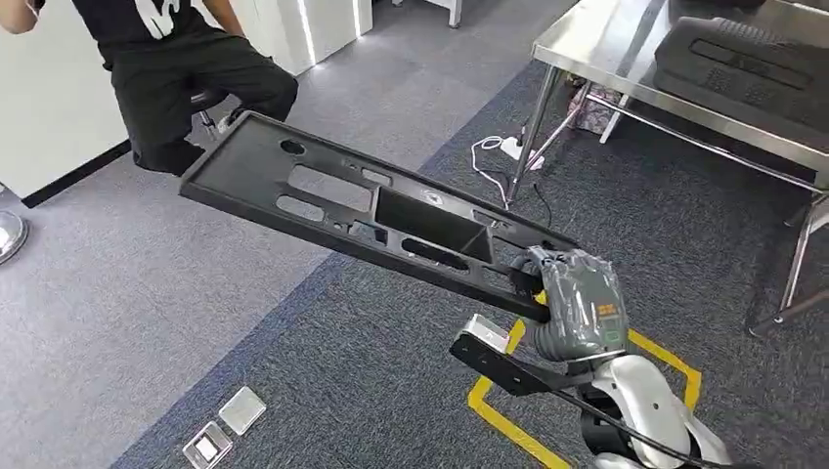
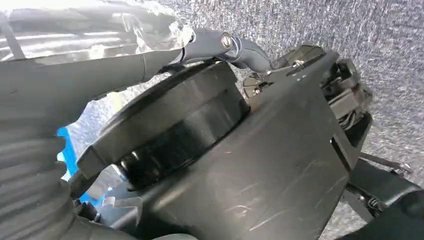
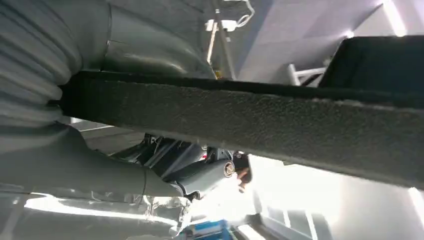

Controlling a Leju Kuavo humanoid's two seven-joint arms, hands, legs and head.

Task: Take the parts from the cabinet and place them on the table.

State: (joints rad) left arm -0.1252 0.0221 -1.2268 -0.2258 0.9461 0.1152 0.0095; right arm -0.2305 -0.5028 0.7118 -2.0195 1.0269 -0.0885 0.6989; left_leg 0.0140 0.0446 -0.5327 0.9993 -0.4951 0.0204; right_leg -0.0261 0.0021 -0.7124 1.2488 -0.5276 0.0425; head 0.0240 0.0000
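A long black plastic panel with several cut-outs hangs tilted above the carpet, reaching up and to the left in the head view. My right hand grips its near end, fingers wrapped over the edge. In the right wrist view the panel's rough edge runs across in front of that hand, with the thumb under it. My left hand holds nothing, its thumb stretched out over the grey carpet.
A steel table stands at the upper right with a black moulded part on it. A person sits on a stool at the upper left. Yellow floor tape, floor sockets and a white cable lie below.
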